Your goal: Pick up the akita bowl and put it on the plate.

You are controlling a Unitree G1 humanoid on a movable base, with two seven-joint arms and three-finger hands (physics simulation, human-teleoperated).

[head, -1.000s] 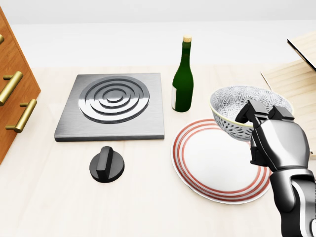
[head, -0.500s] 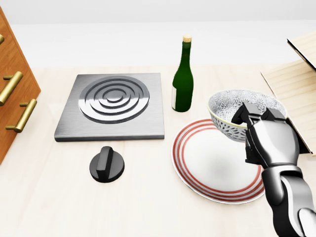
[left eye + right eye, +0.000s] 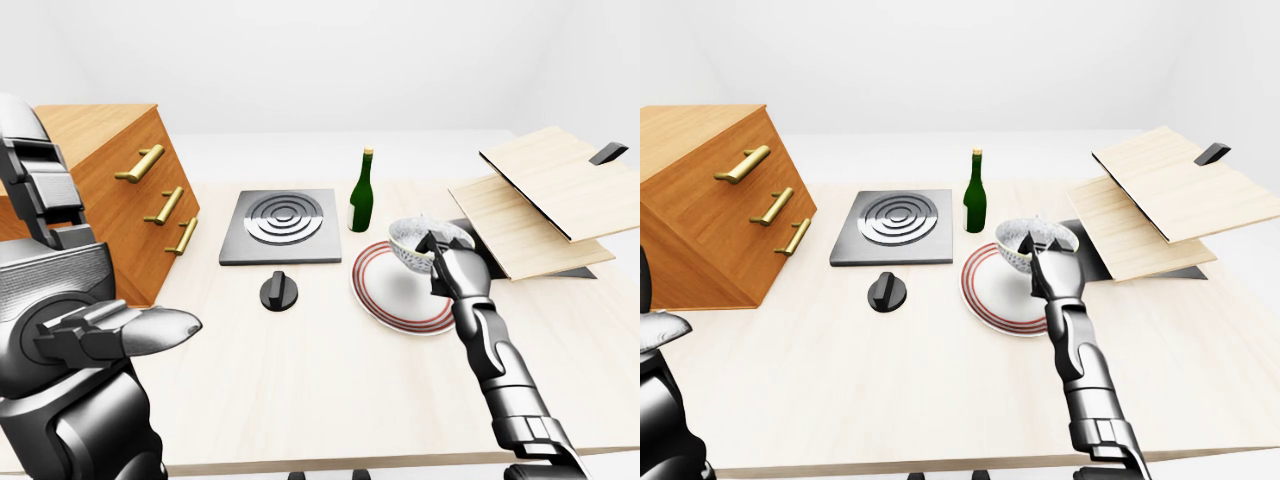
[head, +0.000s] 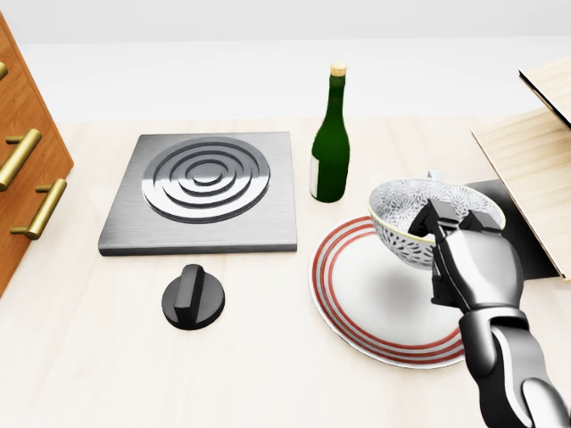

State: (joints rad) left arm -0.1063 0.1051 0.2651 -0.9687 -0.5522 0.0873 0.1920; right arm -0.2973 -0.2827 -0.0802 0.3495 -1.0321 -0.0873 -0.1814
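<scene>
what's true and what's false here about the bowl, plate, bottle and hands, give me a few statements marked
1. The right hand grips the akita bowl at its rim. True.
2. The bowl sits in the middle of the plate. False: it is in the hand's grip at the plate's upper right edge.
3. The green bottle stands upright beside the stove plate. True.
4. The left hand holds the black knob. False: the knob sits alone on the table; that hand holds nothing.

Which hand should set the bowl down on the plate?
Right. The right hand grips the akita bowl over the plate; the left hand is empty, far at the left-eye view's left.
</scene>
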